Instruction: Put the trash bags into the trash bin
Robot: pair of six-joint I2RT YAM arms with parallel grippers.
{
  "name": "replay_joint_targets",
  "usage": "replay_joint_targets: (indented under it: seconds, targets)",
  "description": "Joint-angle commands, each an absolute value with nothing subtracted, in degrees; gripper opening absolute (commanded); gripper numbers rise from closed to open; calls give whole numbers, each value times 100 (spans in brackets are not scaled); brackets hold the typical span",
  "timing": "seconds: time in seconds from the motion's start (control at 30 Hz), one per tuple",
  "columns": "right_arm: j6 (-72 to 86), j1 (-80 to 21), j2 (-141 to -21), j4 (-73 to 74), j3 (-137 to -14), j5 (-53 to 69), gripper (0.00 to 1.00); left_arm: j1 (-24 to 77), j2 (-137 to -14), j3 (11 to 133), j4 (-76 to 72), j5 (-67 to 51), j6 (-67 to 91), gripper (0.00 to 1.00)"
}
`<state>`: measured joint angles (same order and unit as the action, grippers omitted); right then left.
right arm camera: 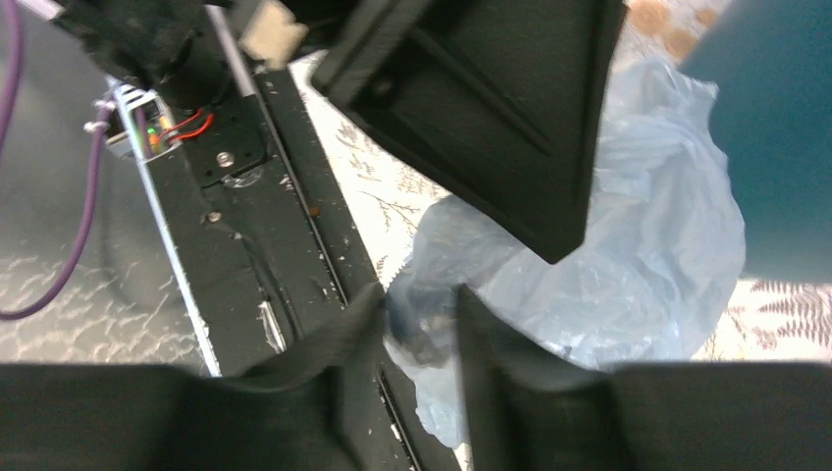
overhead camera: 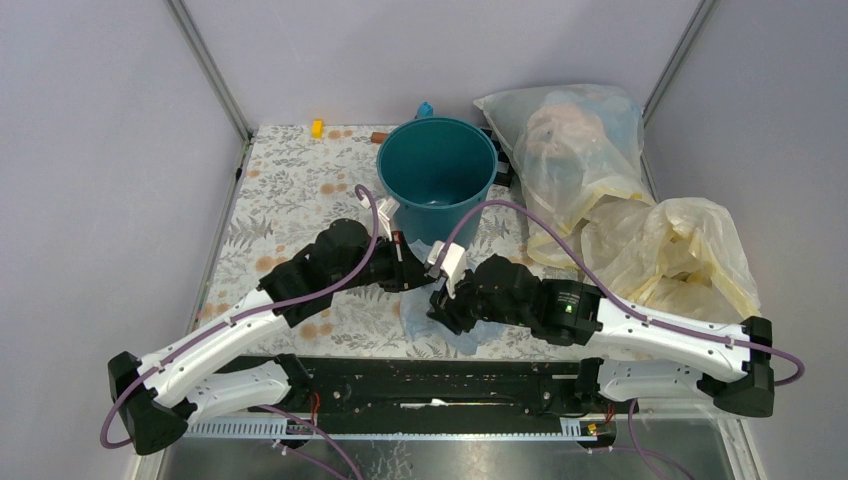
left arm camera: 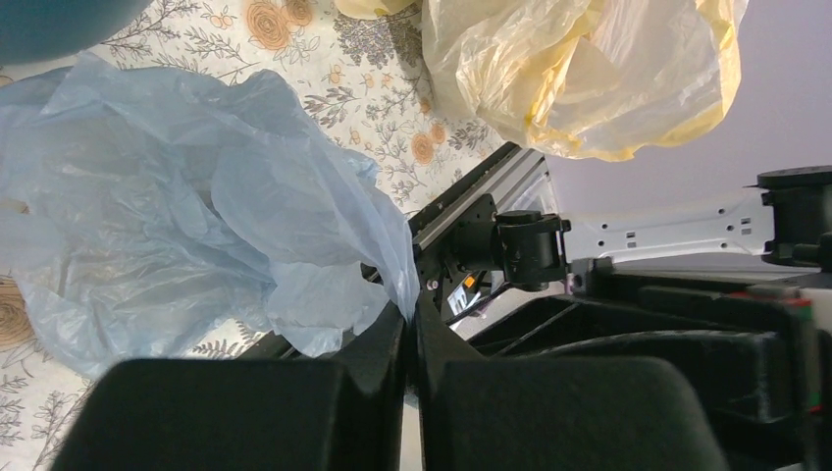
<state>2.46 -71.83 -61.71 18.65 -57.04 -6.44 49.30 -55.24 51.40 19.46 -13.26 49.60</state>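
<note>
A thin light-blue trash bag (left arm camera: 177,216) hangs crumpled from the left gripper over the flower-patterned table (overhead camera: 290,200), close to the near edge and in front of the round teal trash bin (overhead camera: 437,170), outside it. Both arms reach in over the bag. The left gripper (left arm camera: 410,309) has its jaws pressed almost together, pinching an edge of the bag's film. The right gripper (right arm camera: 420,304) has its jaws a little apart with a bunched fold of the bag between them; whether they squeeze it cannot be told. A bulky pale-yellow bag (overhead camera: 680,250) lies to the right.
</note>
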Motion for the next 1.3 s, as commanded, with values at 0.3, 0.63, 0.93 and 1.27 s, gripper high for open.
replay_joint_targets:
  seconds: [0.3,0.63,0.93,1.27]
  targets:
    - [875,-7264,-5109,1421,-5314,-2794,0,4888,-4444,5307,2711,-648,4498,70]
    - [1549,-7260,-5321,1778,-5813,-4222,0,4878,-3334,4414,3221,-423,4848,67]
    - [2482,-7260,-5741,1881,-6322,-5238,0,4877,-2722,2969,2264,-1189,5503,70]
    - [3166,-7260,-6203,1605,-6312,-6057,0,4880,-2926,1746,941,-1017,6137,74]
